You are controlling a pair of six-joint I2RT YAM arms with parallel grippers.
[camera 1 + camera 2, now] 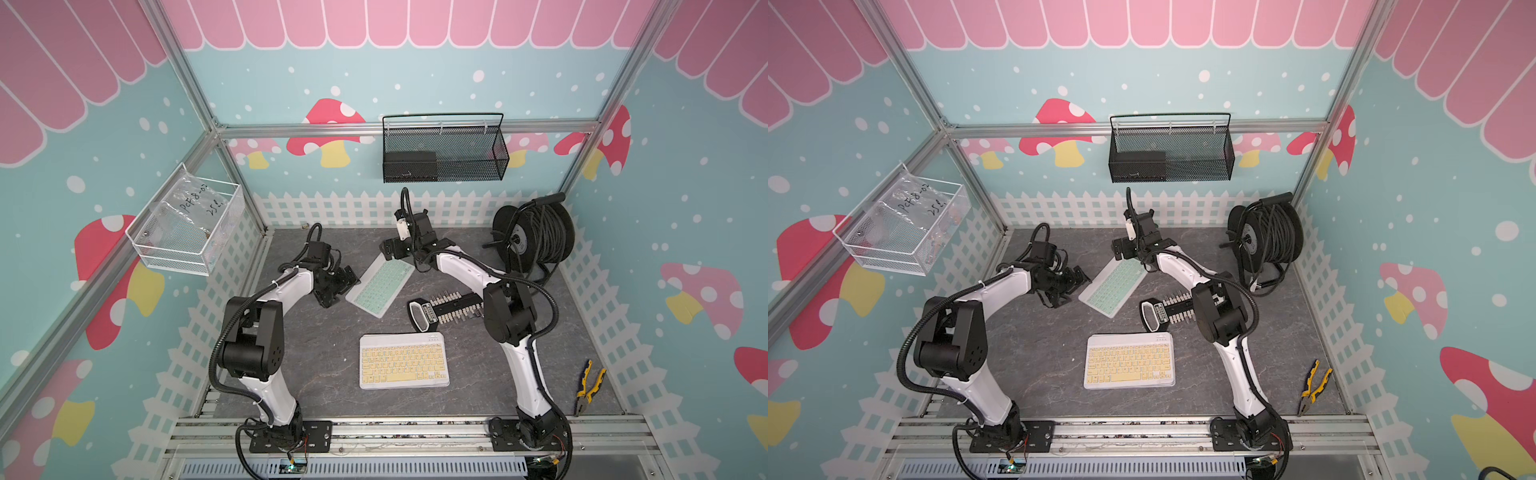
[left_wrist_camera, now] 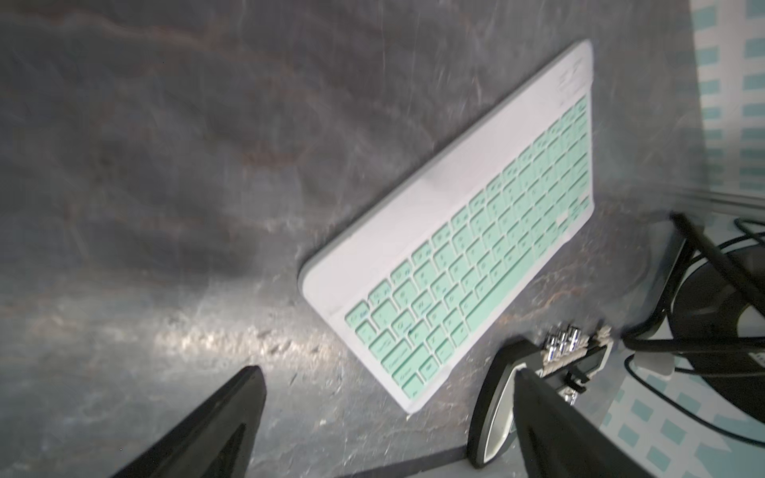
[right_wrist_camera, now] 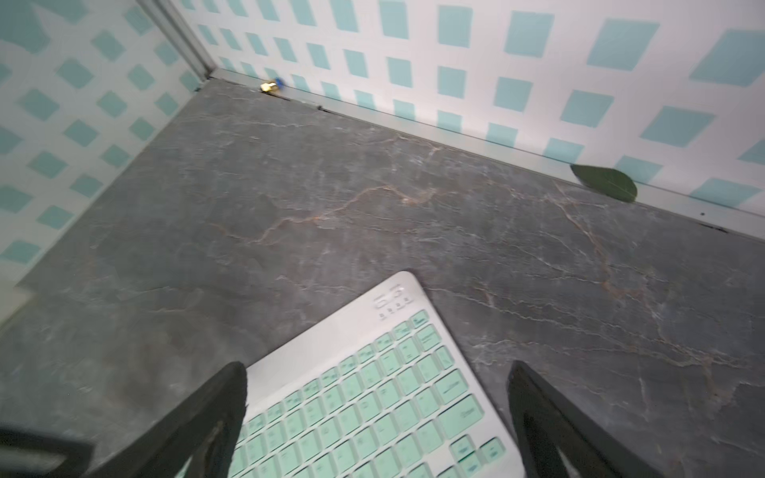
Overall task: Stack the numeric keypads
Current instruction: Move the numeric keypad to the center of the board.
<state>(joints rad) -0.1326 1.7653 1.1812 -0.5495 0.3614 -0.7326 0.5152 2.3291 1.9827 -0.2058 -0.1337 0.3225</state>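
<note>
The mint-green keyboard (image 1: 380, 286) was seen lying flat and askew on the grey table (image 1: 316, 353), just above the middle of both top views, its length running from lower left to upper right. The yellow keyboard (image 1: 404, 360) was set squarely below it, near the centre of the frame and apart from it. The left gripper (image 1: 338, 289) was held just left of the mint keys' lower end, its jaws spread wide with nothing between them. The right gripper (image 3: 377, 366) was poised at the upper end of the same keyboard, likewise spread wide, well above it and not touching it. A black peg holder (image 1: 446, 309) was found right of centre, between the keyboards. A cable reel (image 1: 534, 235) was placed at upper right, and pliers (image 1: 590, 386) at lower right.
</note>
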